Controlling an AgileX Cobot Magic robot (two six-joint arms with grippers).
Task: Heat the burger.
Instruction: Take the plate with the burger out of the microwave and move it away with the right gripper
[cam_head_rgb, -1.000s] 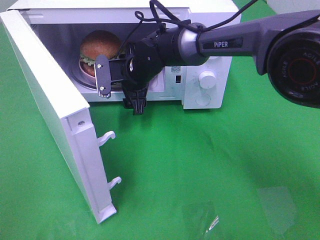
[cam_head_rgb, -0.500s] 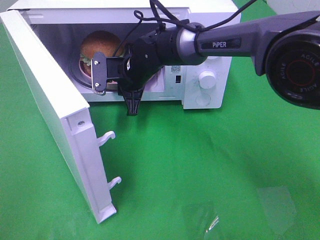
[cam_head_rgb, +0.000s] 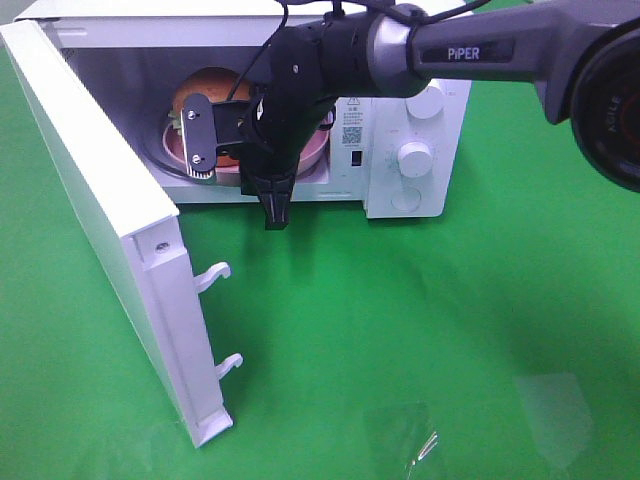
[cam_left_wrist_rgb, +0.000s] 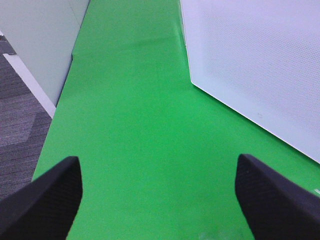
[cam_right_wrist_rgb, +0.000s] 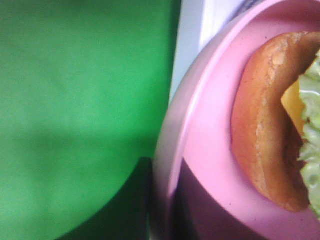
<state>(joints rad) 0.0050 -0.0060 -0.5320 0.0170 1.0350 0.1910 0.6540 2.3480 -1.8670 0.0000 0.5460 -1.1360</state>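
The burger (cam_head_rgb: 210, 85) sits on a pink plate (cam_head_rgb: 312, 152) inside the open microwave (cam_head_rgb: 400, 205). Up close, the bun and lettuce of the burger (cam_right_wrist_rgb: 260, 125) lie on the pink plate (cam_right_wrist_rgb: 200, 130). My right gripper (cam_head_rgb: 202, 160) reaches into the oven mouth, turned on its side. It is closed on the plate's front rim, which runs straight toward the wrist camera; its fingertips are hidden there. My left gripper (cam_left_wrist_rgb: 157, 200) hangs open over bare green cloth, beside the outside of the microwave door (cam_left_wrist_rgb: 260, 70), with nothing between its fingers.
The white door (cam_head_rgb: 90, 200) swings out wide to the left, and its two latch hooks (cam_head_rgb: 212, 275) point at the cloth. Two knobs (cam_head_rgb: 413, 158) sit on the control panel. The right arm (cam_head_rgb: 480, 55) spans the oven's top right. Green cloth covers the table.
The right gripper went from open to shut at the plate's rim. Its arm rose and shifted slightly toward the oven. The left gripper stayed as it was.
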